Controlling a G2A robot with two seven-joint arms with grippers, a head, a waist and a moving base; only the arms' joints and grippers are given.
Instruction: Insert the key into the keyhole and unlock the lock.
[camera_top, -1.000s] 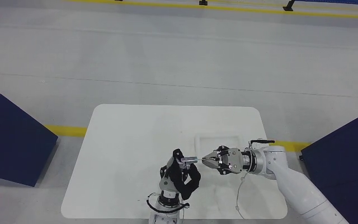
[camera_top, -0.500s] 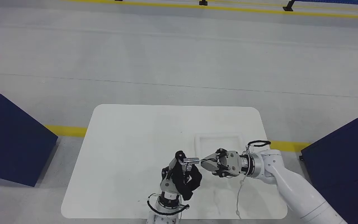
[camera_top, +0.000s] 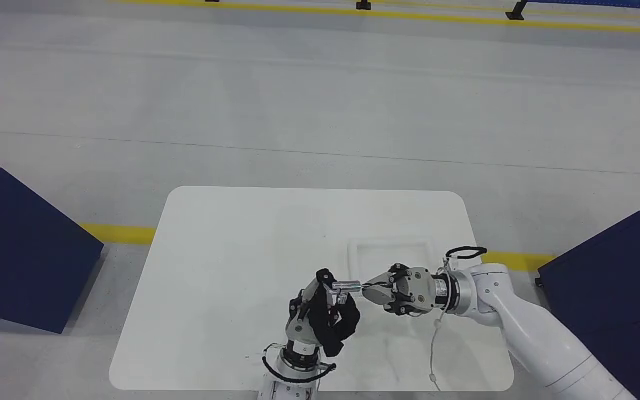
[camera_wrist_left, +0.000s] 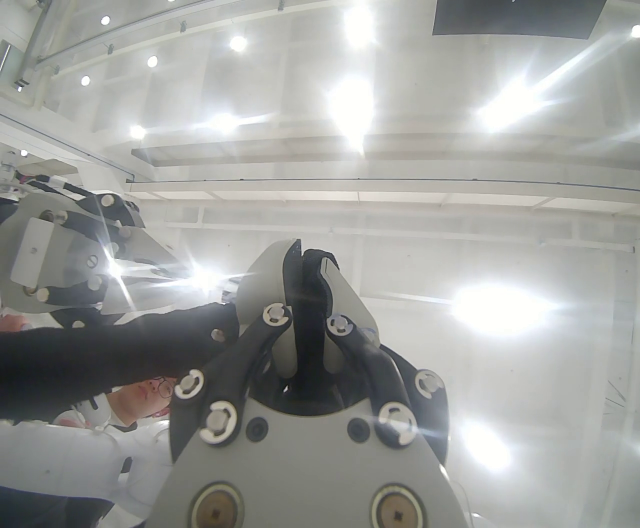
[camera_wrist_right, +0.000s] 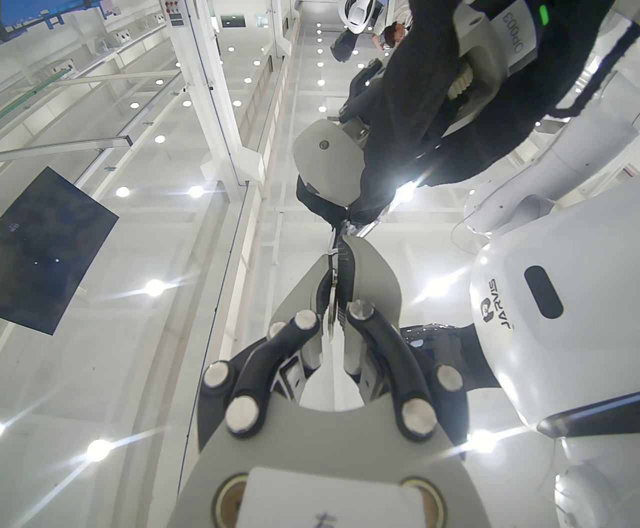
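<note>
A blue panel (camera_top: 35, 255) stands on the floor off the left edge of the table (camera_top: 230, 260). The left gripper (camera_top: 329, 294) is raised above the near half of the table, slightly left of the table's midline, with its tips pointing toward the table's far side, slightly right. In the left wrist view its fingers (camera_wrist_left: 272, 280) are drawn in to a narrow gap, black pads pressed together. They clamp the lock (camera_top: 344, 287), a short silver body that projects from the tips over the table's near middle. The key (camera_top: 364, 290) lies level above the table just right of its midline, with its tip at the end face of the lock; whether it has entered the keyhole cannot be told. The right gripper (camera_top: 380, 292) is above the near right part of the table, closed narrow and pinching the flat key edge-on between its fingers (camera_wrist_right: 372, 280). A shallow tray (camera_top: 350, 242) sits on the table's right half, farther from the near edge than both grippers. A second blue panel (camera_top: 600, 290) stands off the table's right edge
</note>
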